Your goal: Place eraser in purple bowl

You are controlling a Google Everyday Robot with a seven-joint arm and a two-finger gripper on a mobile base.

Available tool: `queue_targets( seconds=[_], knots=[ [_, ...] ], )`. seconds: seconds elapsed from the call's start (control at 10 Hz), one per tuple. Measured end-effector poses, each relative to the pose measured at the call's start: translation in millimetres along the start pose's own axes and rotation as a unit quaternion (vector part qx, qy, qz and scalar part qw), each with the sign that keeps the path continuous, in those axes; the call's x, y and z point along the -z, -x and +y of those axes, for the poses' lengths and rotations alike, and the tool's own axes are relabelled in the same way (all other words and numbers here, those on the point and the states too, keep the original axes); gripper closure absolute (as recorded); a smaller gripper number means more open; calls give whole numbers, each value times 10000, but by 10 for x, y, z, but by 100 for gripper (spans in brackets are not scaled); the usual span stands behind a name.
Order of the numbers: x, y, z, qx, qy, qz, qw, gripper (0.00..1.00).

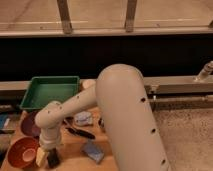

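Note:
My gripper [47, 156] hangs tilted down from the white wrist at the table's front left, just right of the red-orange bowl. Its jaws stand open, low over the table. The eraser [53, 159], a small dark block, lies right at the gripper's tip on its right side; I cannot tell whether they touch. A pale yellowish piece shows on the gripper's left side. The purple bowl [28, 125] sits behind and to the left of the gripper, partly hidden by the wrist.
A red-orange bowl [20, 153] stands at the front left, and a green tray [50, 91] at the back left. A black-handled tool [80, 133], a white lump [83, 118] and a blue-grey pad [93, 150] lie mid-table. My bulky arm hides the table's right part.

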Motion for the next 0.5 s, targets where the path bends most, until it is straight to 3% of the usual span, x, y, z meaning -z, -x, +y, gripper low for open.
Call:
queue_targets(
  seconds=[0.3, 0.4, 0.5],
  knots=[
    [-1, -1, -3, 8, -25, 39, 10000, 35],
    [-64, 31, 45, -28, -80, 162, 9998, 44],
    [-42, 26, 46, -35, -67, 151, 9999, 54]
  ],
)
